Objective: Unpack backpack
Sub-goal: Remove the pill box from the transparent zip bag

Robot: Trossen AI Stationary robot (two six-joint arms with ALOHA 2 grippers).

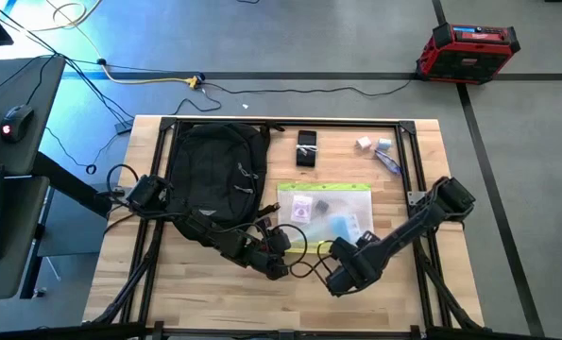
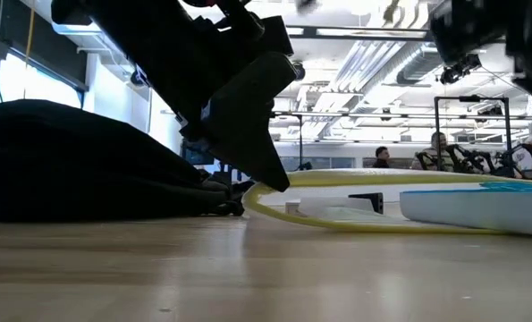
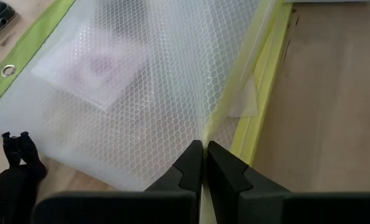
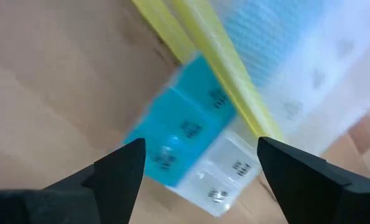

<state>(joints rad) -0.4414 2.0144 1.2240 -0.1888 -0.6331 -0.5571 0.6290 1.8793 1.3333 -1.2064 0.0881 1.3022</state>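
Backpack-unpacking, mid-task, read from left to right. The backpack (image 1: 216,175) is lying flat on the table (image 1: 148,293), behind and to the left of our left gripper (image 1: 279,267). A dark strap or cord (image 3: 13,171) is trailing just beside that gripper.

The left gripper is pinching the yellow-green edge of a clear mesh zip pouch (image 1: 325,212). In the left wrist view its fingers (image 3: 191,171) are pressed together, with the pouch's rim caught between them. The low view shows that rim (image 2: 337,224) lifted slightly off the wood ahead of the gripper.

Our right gripper (image 1: 342,280) is hovering to the right of the left one, its fingers spread wide and grasping nothing. Directly ahead of it, in the right wrist view, a blue and clear compartmented box (image 4: 194,152), apparently a pill organiser, is lying partly under the pouch's yellow edge.

Beyond both grippers, farther up the table, a small black device (image 1: 306,148) and a few small packets (image 1: 377,149) are already lying out.

We judge that the pouch is being held up so its contents can be taken out. The next move calls for lowering the right gripper around the box and closing on its long sides, while the left gripper holds the rim clear.
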